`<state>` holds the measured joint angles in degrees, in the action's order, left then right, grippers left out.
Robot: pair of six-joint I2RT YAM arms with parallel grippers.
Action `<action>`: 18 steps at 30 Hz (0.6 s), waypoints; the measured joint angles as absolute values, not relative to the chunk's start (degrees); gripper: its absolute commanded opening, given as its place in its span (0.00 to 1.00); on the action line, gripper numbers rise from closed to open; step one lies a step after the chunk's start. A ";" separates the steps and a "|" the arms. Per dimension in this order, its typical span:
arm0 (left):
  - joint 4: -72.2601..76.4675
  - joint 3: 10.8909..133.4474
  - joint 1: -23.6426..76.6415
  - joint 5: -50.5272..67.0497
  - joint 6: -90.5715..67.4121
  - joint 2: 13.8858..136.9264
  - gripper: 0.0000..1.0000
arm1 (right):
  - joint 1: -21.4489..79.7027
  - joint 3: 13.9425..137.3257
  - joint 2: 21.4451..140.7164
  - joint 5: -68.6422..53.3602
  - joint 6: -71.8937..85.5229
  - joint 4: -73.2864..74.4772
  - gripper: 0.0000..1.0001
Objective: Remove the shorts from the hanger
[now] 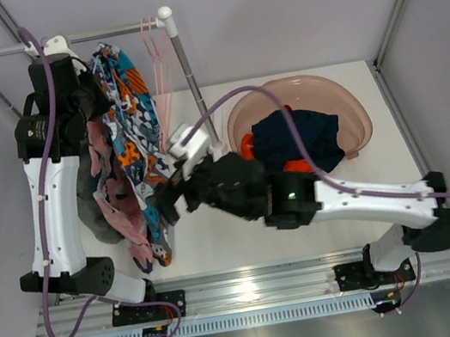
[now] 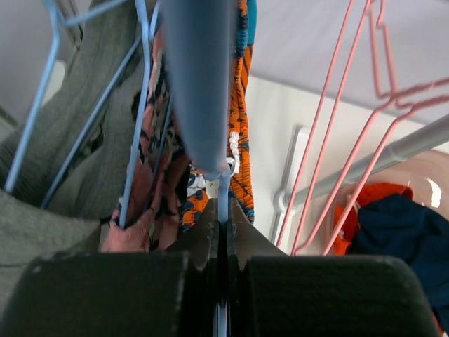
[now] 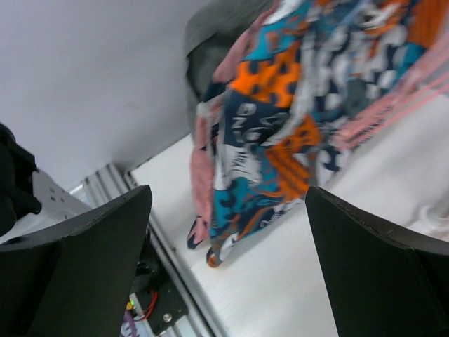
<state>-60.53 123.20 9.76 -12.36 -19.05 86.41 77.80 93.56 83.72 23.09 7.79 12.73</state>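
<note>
So far nothing's freed: your left pincer [image 2: 223,217] is clamped on the blue hanger [image 2: 222,191], your right pincer [image 3: 228,200] stands wide open, and the patterned shorts [image 3: 280,119] hang just ahead of it.

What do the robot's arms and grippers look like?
Both arms have white shells with black joints; the left arm and right arm each carry a thin purple cable. The left gripper and right gripper have blocky matte-black fingers.
</note>
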 measured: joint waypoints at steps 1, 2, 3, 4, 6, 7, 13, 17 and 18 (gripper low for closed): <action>-60.49 121.91 9.78 -12.27 -19.18 85.80 0.00 | 79.24 95.04 86.80 23.51 7.57 12.32 1.00; -60.45 120.40 9.82 -12.21 -19.49 84.99 0.00 | 80.49 96.40 89.58 24.12 7.31 11.64 1.00; -60.49 119.48 9.85 -12.08 -19.53 84.42 0.00 | 81.78 97.65 92.23 24.88 7.05 11.18 0.99; -60.53 118.78 9.89 -11.92 -19.55 83.81 0.00 | 82.89 98.67 94.74 25.41 6.81 10.85 1.00; -60.58 118.02 9.98 -11.64 -19.55 82.70 0.00 | 84.73 101.12 99.24 26.28 6.26 10.41 0.99; -60.58 117.78 10.00 -11.53 -19.55 82.08 0.00 | 85.49 102.08 101.23 26.59 5.91 10.17 0.99; -60.55 114.78 10.07 -11.18 -19.49 76.95 0.00 | 86.26 105.30 108.27 29.21 3.77 7.64 0.99; -60.64 113.19 10.09 -10.79 -19.49 74.28 0.00 | 85.27 105.67 110.32 33.98 2.50 5.28 0.99; -60.66 113.03 10.11 -10.70 -19.49 73.87 0.00 | 85.14 105.73 110.65 35.75 2.20 4.91 0.98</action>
<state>-60.66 113.03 10.11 -10.70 -19.49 73.87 85.14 105.73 110.65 35.75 2.20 4.91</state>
